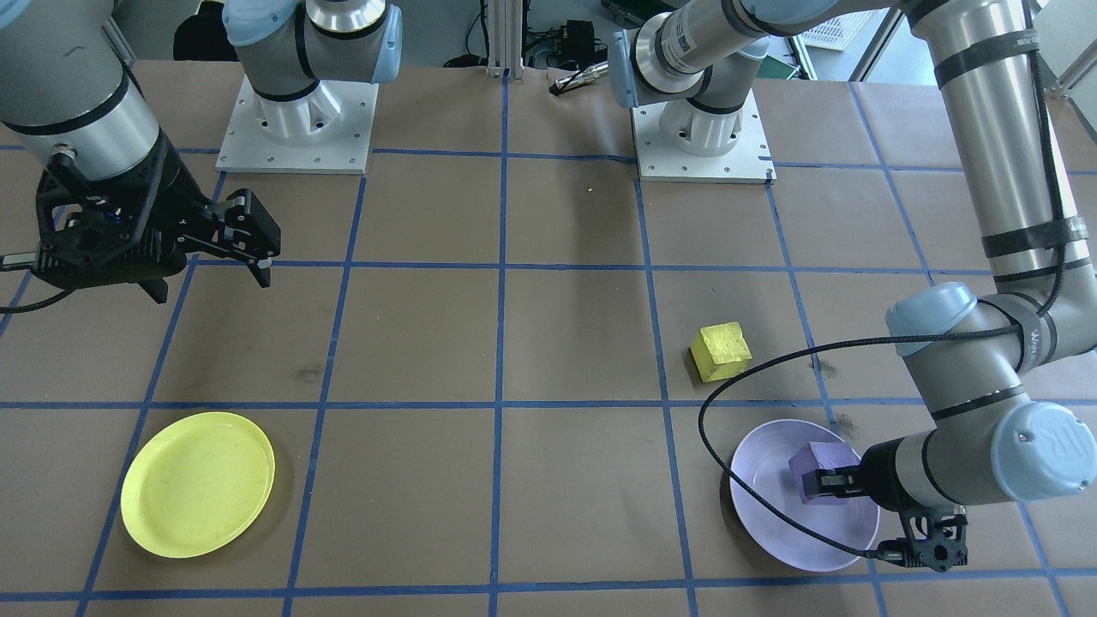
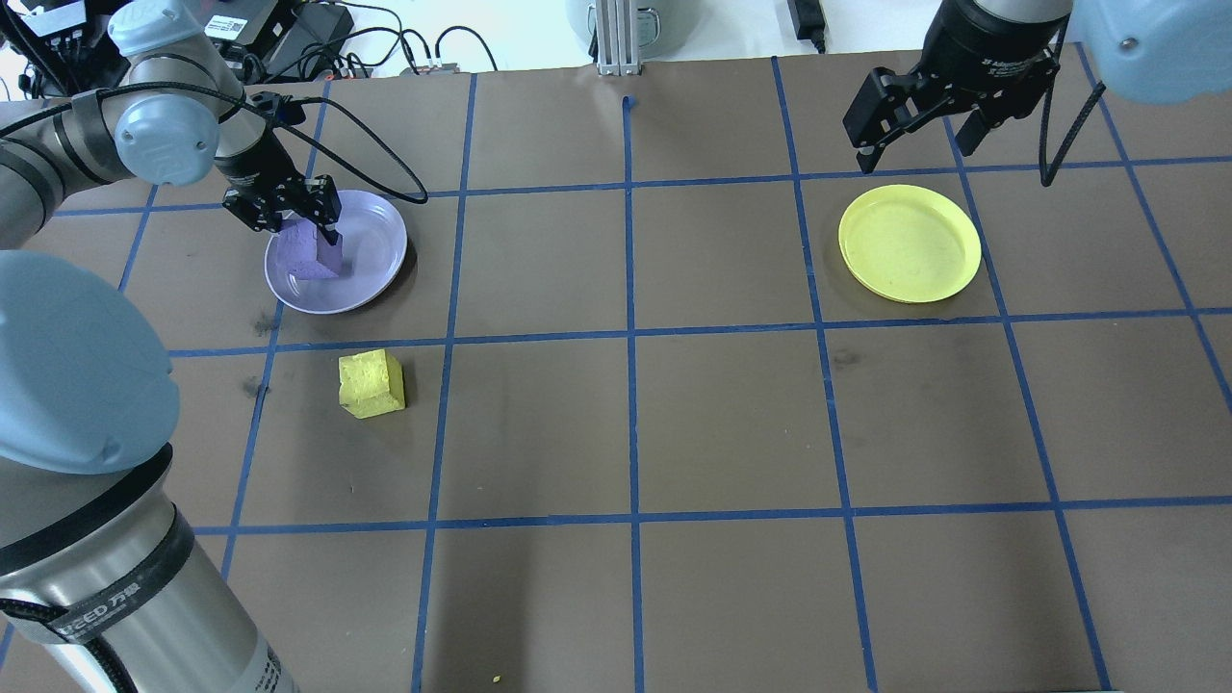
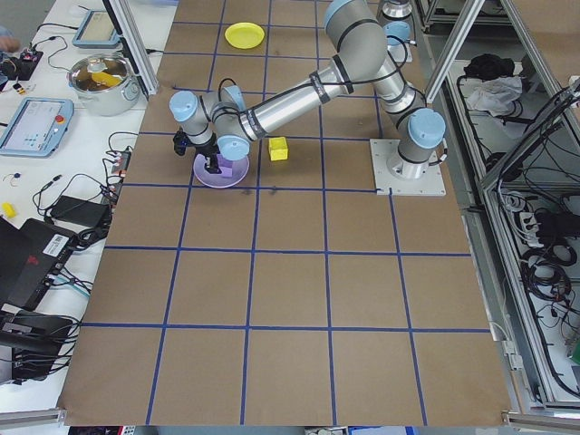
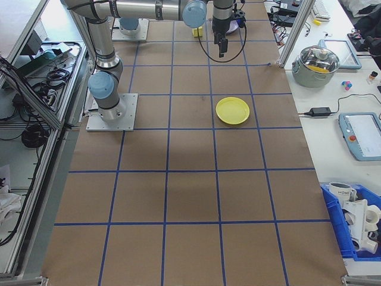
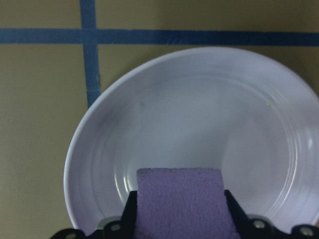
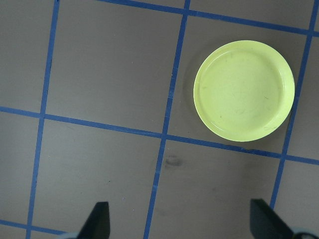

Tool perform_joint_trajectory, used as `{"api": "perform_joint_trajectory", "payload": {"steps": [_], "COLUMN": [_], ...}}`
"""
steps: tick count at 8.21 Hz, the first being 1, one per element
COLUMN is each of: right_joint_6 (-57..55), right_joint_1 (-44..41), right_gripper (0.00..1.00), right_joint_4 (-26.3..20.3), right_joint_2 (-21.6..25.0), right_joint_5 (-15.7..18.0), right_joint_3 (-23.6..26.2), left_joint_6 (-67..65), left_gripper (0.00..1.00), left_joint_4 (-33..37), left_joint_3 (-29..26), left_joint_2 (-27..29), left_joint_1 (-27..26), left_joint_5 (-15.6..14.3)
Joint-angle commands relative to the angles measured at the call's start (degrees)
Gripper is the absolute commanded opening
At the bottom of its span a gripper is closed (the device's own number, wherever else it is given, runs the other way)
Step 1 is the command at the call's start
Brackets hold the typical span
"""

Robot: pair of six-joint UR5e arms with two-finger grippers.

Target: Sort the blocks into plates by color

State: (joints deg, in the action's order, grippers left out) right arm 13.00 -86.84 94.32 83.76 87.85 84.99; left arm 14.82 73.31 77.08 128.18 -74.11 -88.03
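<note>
Placement is the step, by my reading: the left hand (image 2: pixel 310 231), clamped on the purple block (image 2: pixel 306 252), holds it over the lavender plate (image 2: pixel 371 279); best lower it near the centre before letting go. Right hand (image 2: pixel 914 120) hangs wide open, empty, beside the yellow plate (image 2: pixel 910 243). Yellow block (image 2: pixel 371 383) sits on the worktop (image 2: pixel 731 423). Two blocks, two plates.

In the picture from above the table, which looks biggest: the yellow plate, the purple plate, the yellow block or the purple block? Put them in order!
1. Yellow plate and purple plate: they look about alike, so I won't rank them.
2. Yellow block and purple block: close in size, and the left claw partly hides the purple one.
</note>
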Motion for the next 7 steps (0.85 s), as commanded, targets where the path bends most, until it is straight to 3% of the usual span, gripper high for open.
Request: {"api": "perform_joint_trajectory", "payload": {"steps": [1, 3, 7], "right_joint_6": [-0.26, -0.17, 0.18], "right_joint_1": [0.0, 0.0, 0.0], "right_gripper": [1.0, 1.0, 1.0], "right_joint_4": [-0.01, 0.16, 0.25], "right_joint_2": [0.35, 0.36, 0.27], "right_joint_5": [0.13, -0.05, -0.13], "right_joint_3": [0.0, 0.0, 0.0], "left_joint_6": [-0.23, -2.42, -4.62], "left_gripper": [1.0, 1.0, 1.0], "left_joint_4": [-0.44, -0.27, 5.62], "left_joint_3": [0.0, -0.09, 2.79], "left_joint_2": [0.84, -0.11, -12.68], "left_joint_1": [-0.16, -0.77, -5.08], "left_joint_5": [0.22, 0.4, 0.31]}}
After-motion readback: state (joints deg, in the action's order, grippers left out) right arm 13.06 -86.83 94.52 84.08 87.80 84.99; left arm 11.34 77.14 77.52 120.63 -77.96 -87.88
